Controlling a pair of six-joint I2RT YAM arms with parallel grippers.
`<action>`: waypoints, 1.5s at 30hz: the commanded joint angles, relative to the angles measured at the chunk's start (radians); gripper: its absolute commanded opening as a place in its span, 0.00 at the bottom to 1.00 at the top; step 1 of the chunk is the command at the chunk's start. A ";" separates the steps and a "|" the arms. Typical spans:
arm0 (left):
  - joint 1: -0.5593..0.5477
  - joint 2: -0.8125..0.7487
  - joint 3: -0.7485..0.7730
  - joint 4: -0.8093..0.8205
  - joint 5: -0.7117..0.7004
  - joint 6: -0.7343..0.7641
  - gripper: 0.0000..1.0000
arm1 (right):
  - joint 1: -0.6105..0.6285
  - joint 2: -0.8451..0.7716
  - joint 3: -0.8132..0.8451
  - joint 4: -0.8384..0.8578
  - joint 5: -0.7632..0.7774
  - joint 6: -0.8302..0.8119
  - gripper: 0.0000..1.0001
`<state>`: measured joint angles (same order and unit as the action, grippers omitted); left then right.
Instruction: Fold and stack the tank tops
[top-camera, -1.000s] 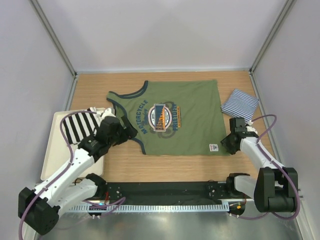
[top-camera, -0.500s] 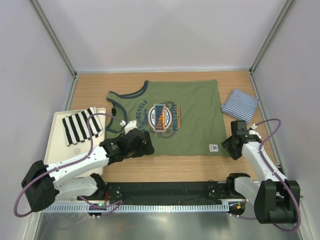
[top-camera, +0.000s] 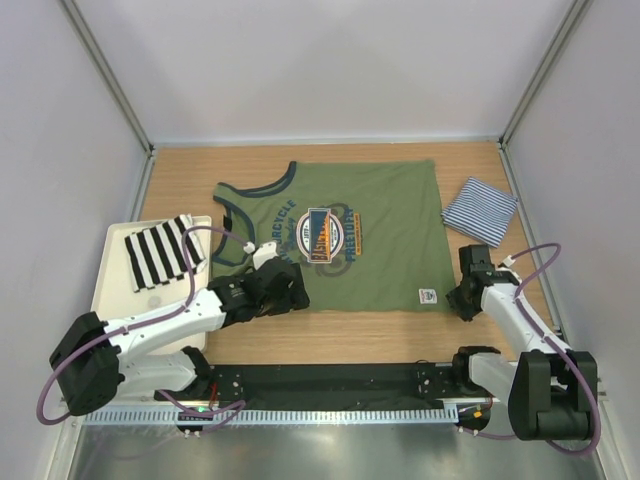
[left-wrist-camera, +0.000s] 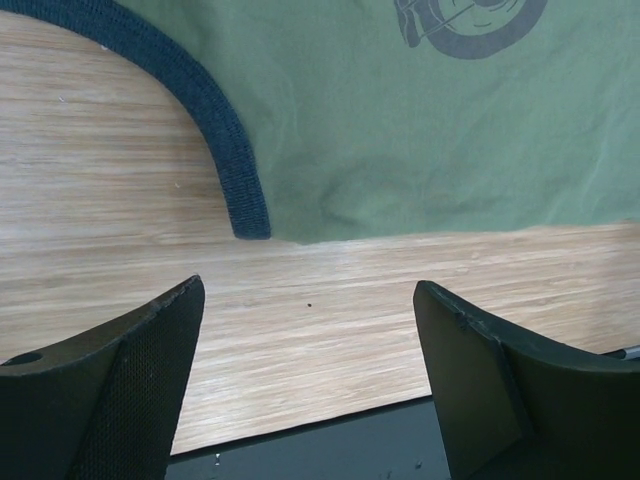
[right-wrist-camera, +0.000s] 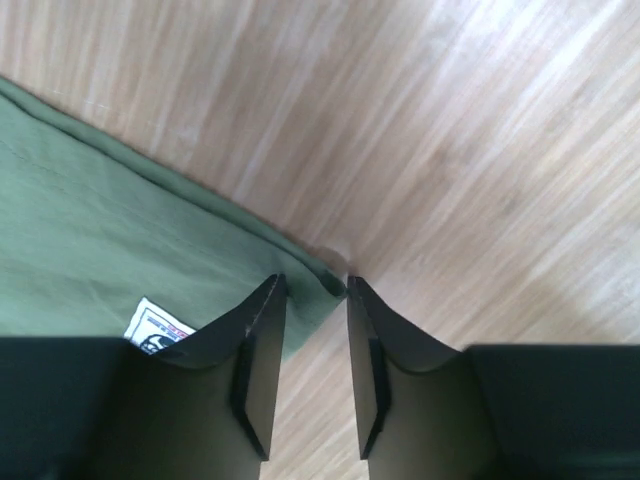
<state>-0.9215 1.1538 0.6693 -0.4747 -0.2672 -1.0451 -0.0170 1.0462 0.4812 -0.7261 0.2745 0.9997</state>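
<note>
**A:** Pale walls on three sides, a wooden counter (top-camera: 340, 335). Which step is this?

**B:** The first fold of the green tank top (top-camera: 380, 260), I'd say. It lies flat, print up, mid-counter toward the far edge, with its neck to the left. A tool sits at each near corner.

**A:** Gripping?

**B:** Not yet. The left tool (left-wrist-camera: 308, 295) has its fingers wide apart over bare wood, just short of where the navy trim (left-wrist-camera: 235, 150) ends, and holds nothing. The right tool (right-wrist-camera: 315, 285) shows a narrow gap. The hem corner by the label (right-wrist-camera: 155, 325) sits at its mouth and does not look pinched.

**A:** Next?

**B:** Each should close on its corner. Then both lift together and carry the near hem evenly toward the far edge.

**A:** Obstacles?

**B:** The striped tank top (top-camera: 480, 208) lies folded by the right edge, close beside the green one. A tray (top-camera: 105, 320) at the left edge holds a black-and-white cloth (top-camera: 160, 255). Neither seems to block the fold.
</note>
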 joint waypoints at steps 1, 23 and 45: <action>-0.007 -0.028 0.006 0.034 -0.017 -0.024 0.84 | -0.003 0.024 -0.021 0.083 0.017 0.027 0.33; -0.022 0.155 0.026 0.061 -0.052 0.026 0.58 | -0.003 -0.037 -0.012 0.070 0.000 0.001 0.08; 0.044 0.227 0.030 0.121 0.028 0.120 0.00 | -0.003 -0.075 0.034 0.014 0.008 -0.003 0.03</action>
<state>-0.8806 1.4178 0.6834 -0.3183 -0.2539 -0.9348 -0.0170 1.0000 0.4694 -0.6876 0.2588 1.0000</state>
